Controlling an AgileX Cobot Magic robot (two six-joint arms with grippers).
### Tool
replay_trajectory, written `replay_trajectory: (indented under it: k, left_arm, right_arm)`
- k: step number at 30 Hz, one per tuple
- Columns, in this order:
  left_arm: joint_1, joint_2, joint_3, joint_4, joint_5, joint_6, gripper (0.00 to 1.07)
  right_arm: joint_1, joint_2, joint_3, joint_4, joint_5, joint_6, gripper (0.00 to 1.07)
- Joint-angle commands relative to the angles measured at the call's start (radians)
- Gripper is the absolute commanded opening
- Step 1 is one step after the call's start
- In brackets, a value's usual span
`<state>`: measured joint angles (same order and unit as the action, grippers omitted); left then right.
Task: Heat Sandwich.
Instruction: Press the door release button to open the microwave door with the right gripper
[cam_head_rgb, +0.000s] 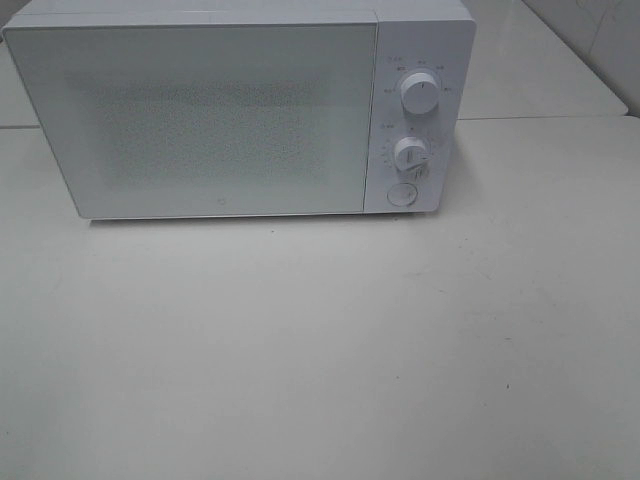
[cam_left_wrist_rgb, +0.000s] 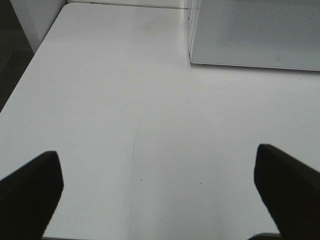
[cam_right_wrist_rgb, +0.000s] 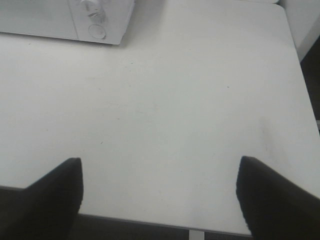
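The sandwich is out of view in every frame. A white microwave (cam_head_rgb: 240, 105) stands at the back of the table with its door shut; its corner also shows in the left wrist view (cam_left_wrist_rgb: 255, 32) and the right wrist view (cam_right_wrist_rgb: 70, 20). Neither arm appears in the exterior high view. My left gripper (cam_left_wrist_rgb: 160, 192) hangs open over bare table near the front edge, nothing between its dark fingers (cam_left_wrist_rgb: 30, 192). My right gripper (cam_right_wrist_rgb: 160, 197) is open too, empty, above the table's front edge, its fingers (cam_right_wrist_rgb: 47, 197) wide apart.
The microwave's panel carries two round knobs (cam_head_rgb: 420, 93) (cam_head_rgb: 411, 153) and a round button (cam_head_rgb: 401, 194). The white table (cam_head_rgb: 320, 350) stretches in front of it. Dark floor shows beyond the table's left edge (cam_left_wrist_rgb: 12, 50) and right edge (cam_right_wrist_rgb: 310, 70).
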<state>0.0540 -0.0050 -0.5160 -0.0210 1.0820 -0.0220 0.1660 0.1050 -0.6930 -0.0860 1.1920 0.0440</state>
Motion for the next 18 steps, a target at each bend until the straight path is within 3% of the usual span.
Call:
replay_trajectory:
  k: [1, 7, 18]
  left_arm:
    - [0.002, -0.016, 0.000, -0.002, -0.009, 0.001, 0.96]
    - [0.002, -0.016, 0.000, -0.002, -0.009, 0.001, 0.96]
    - [0.002, -0.004, 0.000, -0.002, -0.009, 0.001, 0.96]
  right_arm:
    - [-0.056, -0.064, 0.044, -0.009, -0.037, 0.023, 0.76]
    - [-0.128, -0.136, 0.159, 0.001, -0.136, 0.039, 0.76]
    - [-0.128, -0.136, 0.194, 0.015, -0.198, 0.035, 0.76]
